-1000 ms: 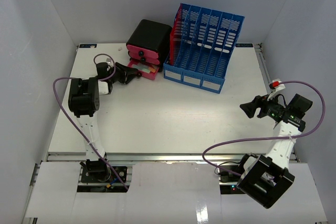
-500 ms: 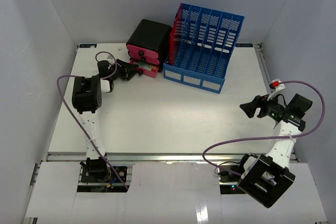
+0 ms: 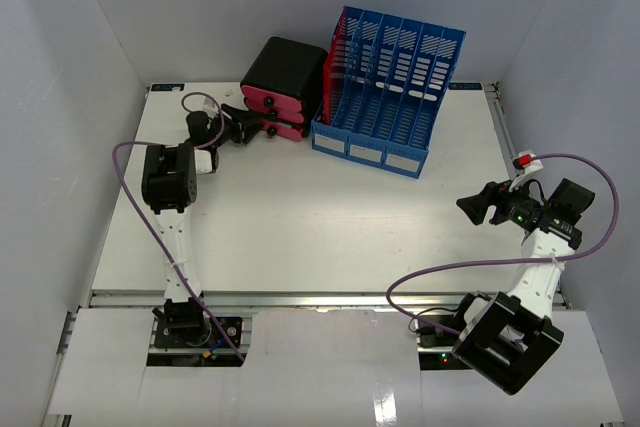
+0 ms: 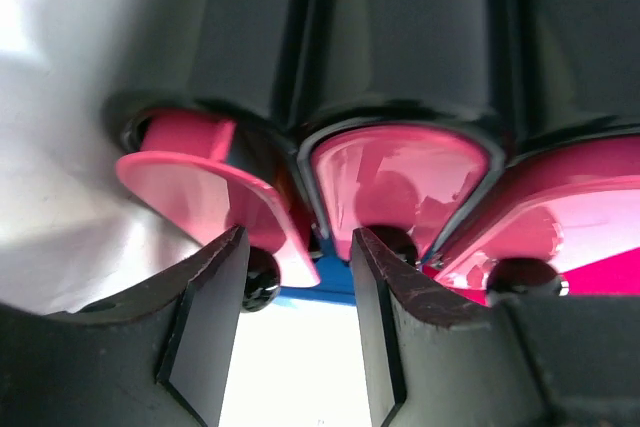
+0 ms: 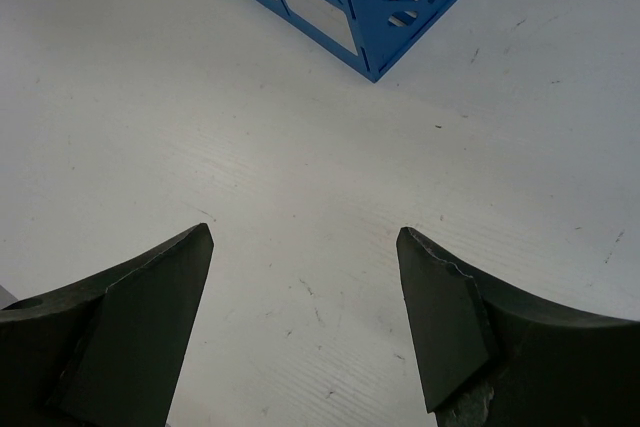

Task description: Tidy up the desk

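Grey matte walls (image 3: 90, 47) close in on three sides of the desk (image 3: 300, 217), a large flat white tabletop with metal rails along its edges that fills the middle of the overhead view. Its surface is smooth, with fine dark scuffs visible from the right wrist.

At the far left-centre stands a boxy drawer unit (image 3: 285, 77) with a black shell and glossy pink drawer fronts that have small round black knobs (image 4: 262, 279). Just beside it on the right is a blue plastic file rack (image 3: 390, 97) with slotted dividers and white labels, and a red rack (image 3: 338, 47) stands behind its left end.

The left gripper (image 3: 258, 130) is up against the drawer fronts. Its dark fingers (image 4: 205, 337) are parted, with one knob just beside the left one and nothing clamped between them. The right gripper (image 3: 468, 209) hangs over bare desk near the right rail, with its fingers spread wide and empty. Purple cable (image 3: 450, 272) loops from each arm.

Open tabletop lies between the two arms, and the front of the rack borders it on the far side.
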Motion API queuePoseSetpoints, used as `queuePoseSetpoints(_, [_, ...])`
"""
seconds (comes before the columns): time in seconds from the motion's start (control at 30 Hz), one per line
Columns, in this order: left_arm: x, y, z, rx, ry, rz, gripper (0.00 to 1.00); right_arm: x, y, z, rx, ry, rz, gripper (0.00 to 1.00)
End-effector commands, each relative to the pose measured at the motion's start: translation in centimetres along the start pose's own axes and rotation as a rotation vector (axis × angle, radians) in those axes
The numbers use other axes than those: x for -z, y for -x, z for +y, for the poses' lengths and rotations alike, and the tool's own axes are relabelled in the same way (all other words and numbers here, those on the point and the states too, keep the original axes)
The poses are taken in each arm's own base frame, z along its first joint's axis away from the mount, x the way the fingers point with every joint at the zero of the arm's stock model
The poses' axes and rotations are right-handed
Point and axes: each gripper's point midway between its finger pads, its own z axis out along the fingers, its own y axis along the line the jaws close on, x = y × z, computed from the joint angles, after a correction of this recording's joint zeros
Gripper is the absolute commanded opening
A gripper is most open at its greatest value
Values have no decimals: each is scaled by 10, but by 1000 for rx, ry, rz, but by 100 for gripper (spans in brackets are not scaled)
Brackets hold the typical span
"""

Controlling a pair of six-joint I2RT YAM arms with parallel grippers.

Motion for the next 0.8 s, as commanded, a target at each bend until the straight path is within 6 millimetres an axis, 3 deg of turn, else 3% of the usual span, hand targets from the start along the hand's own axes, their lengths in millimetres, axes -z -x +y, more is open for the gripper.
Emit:
queuePoseSetpoints(0.0, [1,8,-39,-75,-100,-19,57,0,7,1,27,16,-19,81])
queuePoseSetpoints(0.17, [14,5,-42,-93,-88,-25,57,0,7,2,27,17,-19,81])
queuePoseSetpoints(0.27, [24,2,-38,-95,-65,-36,52,0,7,2,29,18,-20,81])
queuePoseSetpoints(0.43, [33,-4,-24,-84,-18,-32,20,0,8,3,32,18,-20,81])
queuePoseSetpoints(0.53, [33,-5,-15,-85,27,-31,14,0,8,3,31,20,-21,81])
queuePoseSetpoints(0.77, [17,5,12,-87,170,-14,14,0,9,2,33,18,-22,81])
